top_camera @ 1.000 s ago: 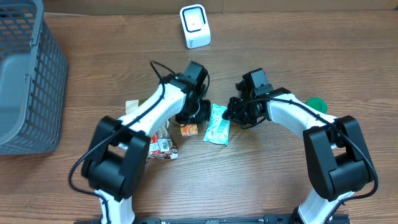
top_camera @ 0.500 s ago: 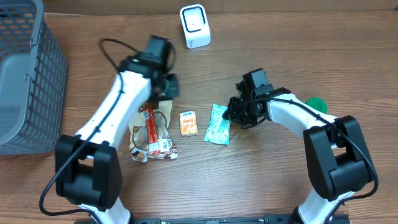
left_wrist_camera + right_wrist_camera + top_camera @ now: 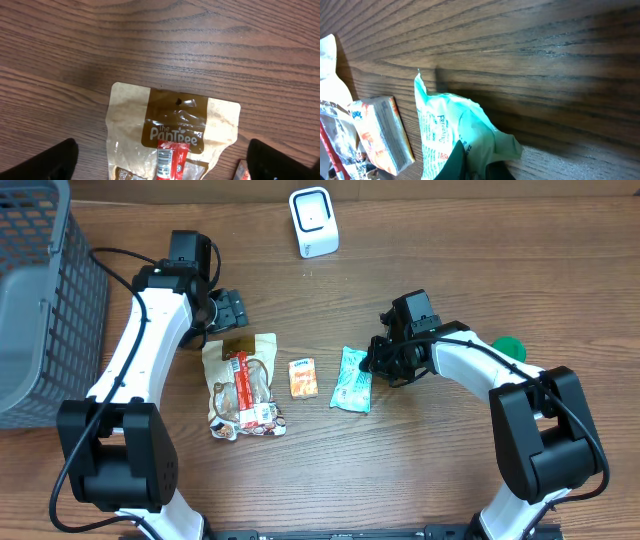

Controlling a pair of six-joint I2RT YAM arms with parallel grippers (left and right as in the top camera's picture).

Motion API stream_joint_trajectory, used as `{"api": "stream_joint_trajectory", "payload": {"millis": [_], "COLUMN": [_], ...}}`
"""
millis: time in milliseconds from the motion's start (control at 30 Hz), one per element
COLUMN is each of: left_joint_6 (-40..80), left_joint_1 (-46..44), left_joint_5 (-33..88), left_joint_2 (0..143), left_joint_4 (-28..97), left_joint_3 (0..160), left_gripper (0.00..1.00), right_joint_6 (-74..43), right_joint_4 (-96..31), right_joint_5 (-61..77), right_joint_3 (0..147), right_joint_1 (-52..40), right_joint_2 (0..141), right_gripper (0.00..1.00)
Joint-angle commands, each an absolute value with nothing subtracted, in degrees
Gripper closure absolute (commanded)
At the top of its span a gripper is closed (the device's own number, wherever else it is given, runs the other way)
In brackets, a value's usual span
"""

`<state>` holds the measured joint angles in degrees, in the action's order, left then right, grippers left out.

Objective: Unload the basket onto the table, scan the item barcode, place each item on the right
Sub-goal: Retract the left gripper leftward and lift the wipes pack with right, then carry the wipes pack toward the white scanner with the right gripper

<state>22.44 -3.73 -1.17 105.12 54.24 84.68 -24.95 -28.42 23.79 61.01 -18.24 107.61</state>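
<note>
my l. hand is spread, just past the top edge of the pouch, label "the pantree"; bare worktop beyond. r. hand pinches the teal packet by its edge, mid-worktop.

A wood-grain table carried a brown snack pouch just on the near side of the left claw. An orange packet lay between it and a teal sachet at the right claw. A white scanner stood beyond both claws, with a grey basket outside the left one. What appeared to be a green lid lay outside the right.
</note>
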Motion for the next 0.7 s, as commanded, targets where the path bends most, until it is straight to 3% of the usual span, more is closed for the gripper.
{"api": "stream_joint_trajectory", "payload": {"millis": [0, 500, 667], "left_joint_6": [20.95, 20.97, 20.95], "left_joint_1": [-3.66, -3.66, -3.66], "left_joint_5": [-2.04, -2.04, -2.04], "left_joint_2": [104.47, 104.47, 104.47], "left_joint_4": [53.95, 53.95, 53.95], "left_joint_3": [85.32, 85.32, 85.32], "left_gripper": [0.0, 0.0, 0.0], "right_joint_6": [-20.71, -5.37, -3.99], "right_joint_4": [-29.47, -43.66, -53.52], "right_joint_5": [21.3, 14.63, 9.26], "right_joint_3": [61.58, 80.79, 98.26], "right_joint_1": [-17.87, -17.98, -17.98], "right_joint_2": [107.35, 98.19, 96.38], "right_gripper": [0.96, 0.96, 0.97]}}
